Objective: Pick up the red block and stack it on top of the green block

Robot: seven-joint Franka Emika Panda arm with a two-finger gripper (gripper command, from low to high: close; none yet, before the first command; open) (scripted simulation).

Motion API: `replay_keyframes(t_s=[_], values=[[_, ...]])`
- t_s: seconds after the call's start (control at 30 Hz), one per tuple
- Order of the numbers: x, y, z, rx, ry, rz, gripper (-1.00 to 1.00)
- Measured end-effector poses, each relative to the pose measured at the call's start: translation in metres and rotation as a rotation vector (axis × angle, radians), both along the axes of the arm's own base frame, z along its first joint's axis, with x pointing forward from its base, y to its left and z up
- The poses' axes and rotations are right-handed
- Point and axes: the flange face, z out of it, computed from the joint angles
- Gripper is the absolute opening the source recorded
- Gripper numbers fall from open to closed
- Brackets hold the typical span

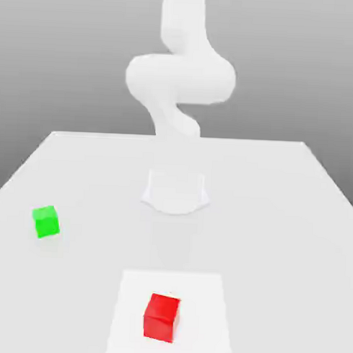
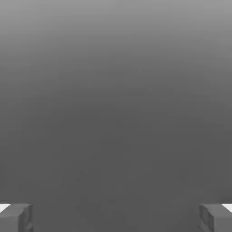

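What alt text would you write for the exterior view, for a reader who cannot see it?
A red block lies near the front of a white table, and a green block sits apart toward the exterior view's left. A white robot arm rises behind them.

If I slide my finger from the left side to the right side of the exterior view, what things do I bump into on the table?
Green block → red block. Both sit apart on the white table.

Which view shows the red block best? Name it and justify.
The exterior view: the red block sits in full sight on the pale square patch near the table's front edge. The hand view offers grey background and two fingertips instead.
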Motion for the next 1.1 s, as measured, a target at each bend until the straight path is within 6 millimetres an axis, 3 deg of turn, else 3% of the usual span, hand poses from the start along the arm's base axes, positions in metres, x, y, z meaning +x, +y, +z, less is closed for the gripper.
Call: replay_keyframes(t_s=[0.17,0.37,0.53,0.73,0.9,0.93,1.1], values=[[0.056,-0.003,-0.097,0.012,0.161,-0.043,0.00],[0.090,-0.008,-0.219,0.030,0.346,-0.093,0.00],[0.093,-0.012,-0.322,0.049,0.501,-0.133,0.00],[0.067,-0.014,-0.439,0.079,0.686,-0.180,0.00],[0.061,-0.013,-0.504,0.084,0.717,-0.188,0.00],[0.061,-0.013,-0.516,0.084,0.718,-0.188,-1.00],[0.061,-0.013,-0.516,0.084,0.717,-0.188,-1.00]])
